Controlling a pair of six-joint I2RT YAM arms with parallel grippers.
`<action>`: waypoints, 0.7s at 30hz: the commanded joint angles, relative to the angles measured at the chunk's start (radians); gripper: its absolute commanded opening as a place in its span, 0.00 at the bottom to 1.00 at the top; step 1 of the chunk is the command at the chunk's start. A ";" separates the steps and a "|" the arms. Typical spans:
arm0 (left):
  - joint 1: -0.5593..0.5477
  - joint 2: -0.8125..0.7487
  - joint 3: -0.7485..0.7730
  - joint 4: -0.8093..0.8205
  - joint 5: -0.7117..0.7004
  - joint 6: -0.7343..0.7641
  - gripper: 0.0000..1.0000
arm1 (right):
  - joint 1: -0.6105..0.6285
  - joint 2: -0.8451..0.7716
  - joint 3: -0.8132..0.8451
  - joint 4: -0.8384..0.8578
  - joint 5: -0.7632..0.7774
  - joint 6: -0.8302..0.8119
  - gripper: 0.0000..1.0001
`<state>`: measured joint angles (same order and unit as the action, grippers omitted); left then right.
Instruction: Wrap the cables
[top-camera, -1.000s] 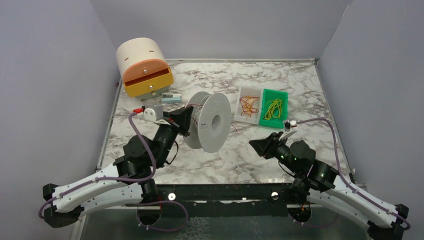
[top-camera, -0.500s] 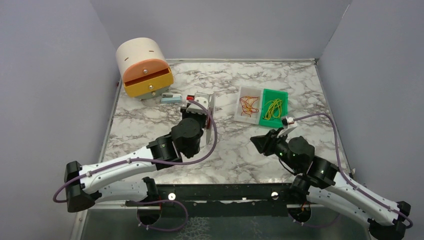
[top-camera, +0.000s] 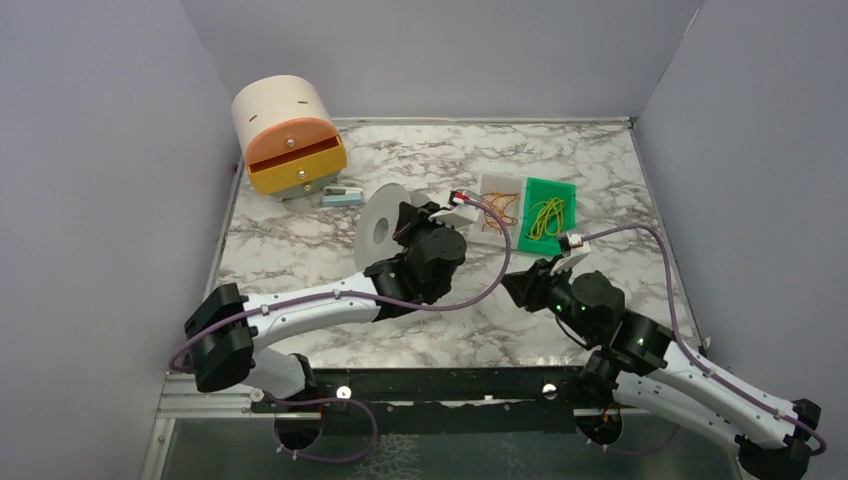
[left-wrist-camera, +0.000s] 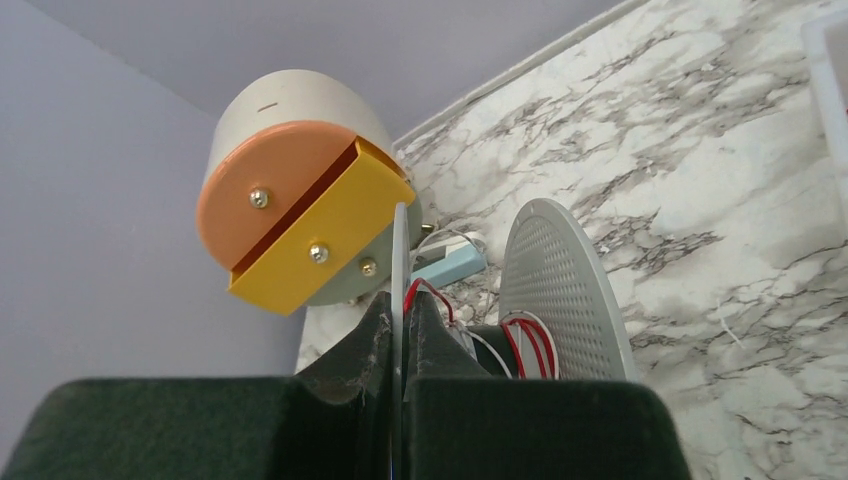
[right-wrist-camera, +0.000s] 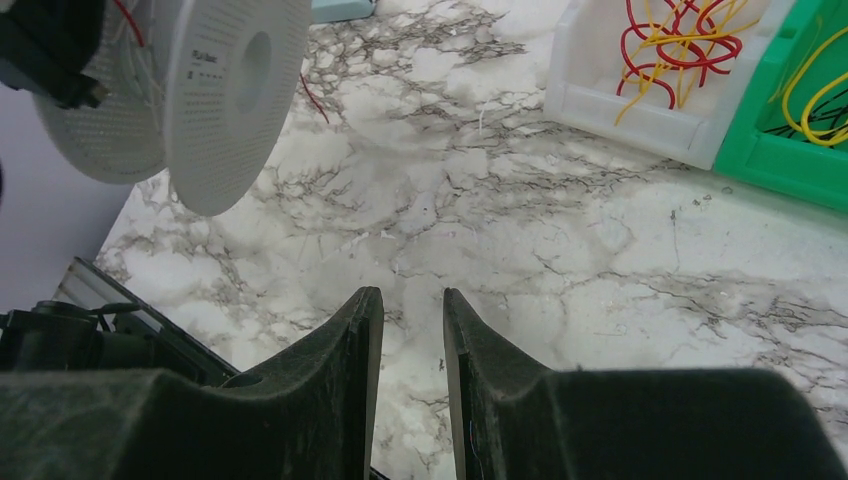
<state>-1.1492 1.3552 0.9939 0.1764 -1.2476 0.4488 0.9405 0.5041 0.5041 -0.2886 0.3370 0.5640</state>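
A pale grey spool (top-camera: 383, 224) is held up off the marble table, and my left gripper (top-camera: 405, 222) is shut on the thin edge of one flange (left-wrist-camera: 398, 250). In the left wrist view the other perforated flange (left-wrist-camera: 560, 285) stands to the right, with red cable turns (left-wrist-camera: 528, 345) on the hub between them. More red-orange cables (top-camera: 493, 210) lie in a white bin, also seen in the right wrist view (right-wrist-camera: 655, 30). My right gripper (top-camera: 514, 286) hovers well above bare marble, slightly open and empty (right-wrist-camera: 412, 298). The spool (right-wrist-camera: 235, 90) is to its upper left.
A green bin (top-camera: 549, 216) of yellow-green wires adjoins the white bin (top-camera: 478, 228). A cream and orange drawer unit (top-camera: 288, 135) stands at the back left with a small light-blue object (top-camera: 343, 196) before it. Grey walls enclose three sides.
My left arm has swung right and stretched toward the middle, carrying and turning the spool so its flange now faces left. My right gripper has edged slightly forward.
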 joint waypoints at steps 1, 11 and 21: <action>0.039 0.100 0.090 -0.026 -0.037 0.077 0.00 | -0.003 -0.017 0.007 0.004 -0.003 -0.005 0.34; 0.110 0.374 0.173 -0.064 0.016 0.101 0.00 | -0.004 -0.029 -0.015 -0.003 -0.014 0.022 0.34; 0.142 0.539 0.234 -0.017 0.049 0.121 0.00 | -0.004 -0.018 -0.038 0.026 -0.027 0.031 0.34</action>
<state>-1.0142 1.8652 1.1854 0.1146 -1.1950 0.5217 0.9405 0.4847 0.4824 -0.2890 0.3271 0.5823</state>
